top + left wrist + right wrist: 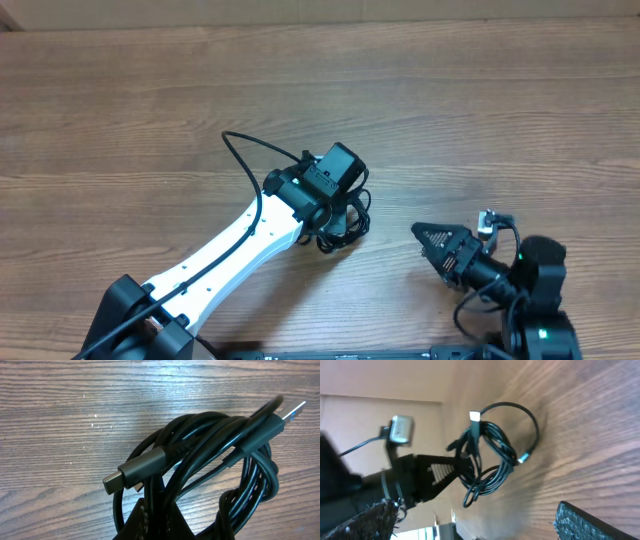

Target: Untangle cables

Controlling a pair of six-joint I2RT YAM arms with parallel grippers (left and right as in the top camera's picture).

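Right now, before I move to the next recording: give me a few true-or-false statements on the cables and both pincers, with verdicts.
1. The left pincer is shut on the cables. True.
2. The right pincer holds a cable. False: it is open, empty and apart from the cables.
3. The cables lie as separate strands. False: they are tangled together.
4. A plug sticks out from the cables. True.
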